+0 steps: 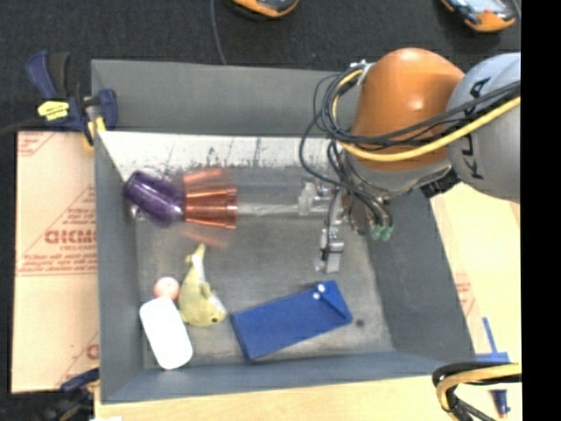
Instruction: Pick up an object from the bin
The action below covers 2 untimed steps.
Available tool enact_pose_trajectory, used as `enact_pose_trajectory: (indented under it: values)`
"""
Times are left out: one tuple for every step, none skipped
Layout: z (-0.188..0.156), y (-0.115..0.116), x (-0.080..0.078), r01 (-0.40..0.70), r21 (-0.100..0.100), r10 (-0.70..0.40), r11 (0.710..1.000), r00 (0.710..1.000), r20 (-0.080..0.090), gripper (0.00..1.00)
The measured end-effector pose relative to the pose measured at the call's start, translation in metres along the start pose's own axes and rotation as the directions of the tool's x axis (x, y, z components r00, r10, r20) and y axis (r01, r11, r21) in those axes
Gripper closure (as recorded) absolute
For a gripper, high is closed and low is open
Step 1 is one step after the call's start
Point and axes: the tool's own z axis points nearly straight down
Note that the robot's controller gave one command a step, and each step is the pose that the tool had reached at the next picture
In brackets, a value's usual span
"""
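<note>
Copper-coloured gripper (331, 263): mine, at the purple piece in the grey metal bin (263, 112); whether it is apart or together, I cannot tell.
Nearest: purple rounded piece, right at my gripper's tip, nothing held.
Left: copper-coloured end of my own tool, on its silver rod.
Lower left: yellow soft toy (200, 303), small pink ball (165, 288), white oblong block (166, 333).
Farthest left: purple rounded piece (153, 196), touching my gripper.

**Arm reaching in from the right**

The grey arm (495, 121) is stretching in from the upper right of the frame, black and yellow cables (320, 121) looping around its orange cover (408, 99). The gripper (331, 251) is reaching out to the left on a rod, its end left of centre.
</note>
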Motion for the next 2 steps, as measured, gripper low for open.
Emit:
enact_pose_trajectory:
  values:
    - [-0.004, 0.000, -0.001, 0.000, 0.000, 0.000, 1.000, 1.000, 0.008, 0.00]
    - [0.044, -0.016, 0.013, 0.088, 0.001, -0.088, 0.996, 0.996, 0.011, 0.00]
